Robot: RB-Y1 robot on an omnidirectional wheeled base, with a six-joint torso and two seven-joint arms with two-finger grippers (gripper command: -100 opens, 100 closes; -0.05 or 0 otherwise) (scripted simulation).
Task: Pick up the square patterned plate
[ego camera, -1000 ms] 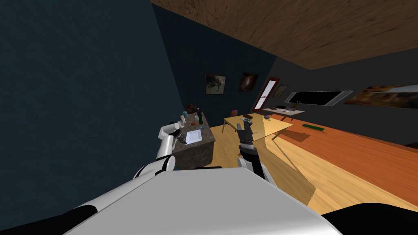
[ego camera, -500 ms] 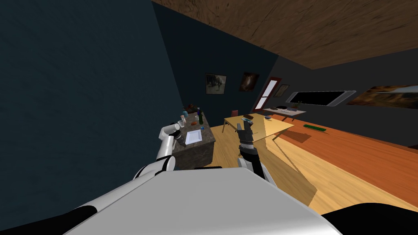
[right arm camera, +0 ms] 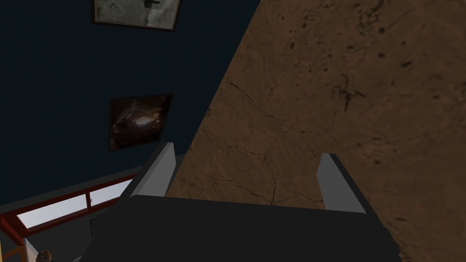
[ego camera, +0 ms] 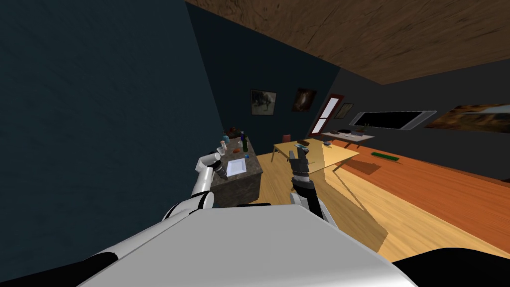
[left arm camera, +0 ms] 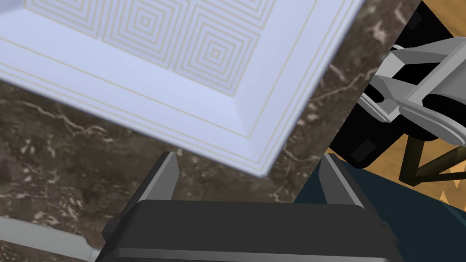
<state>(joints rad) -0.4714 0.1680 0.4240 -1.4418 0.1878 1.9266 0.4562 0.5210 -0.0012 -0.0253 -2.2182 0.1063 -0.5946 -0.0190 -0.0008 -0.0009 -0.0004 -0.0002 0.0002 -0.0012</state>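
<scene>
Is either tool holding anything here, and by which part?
Nothing is held. The left tool is open, its fingers straddling a corner of the square patterned plate on the marbled counter without pressing it. The right tool is open and empty.

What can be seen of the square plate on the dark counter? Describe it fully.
The plate is square, pale bluish white, with a broad raised rim edged in thin lines and a sunken centre patterned in tan concentric squares. It lies flat on the dark marbled counter, one corner pointing toward the open left gripper, which does not touch it.
</scene>
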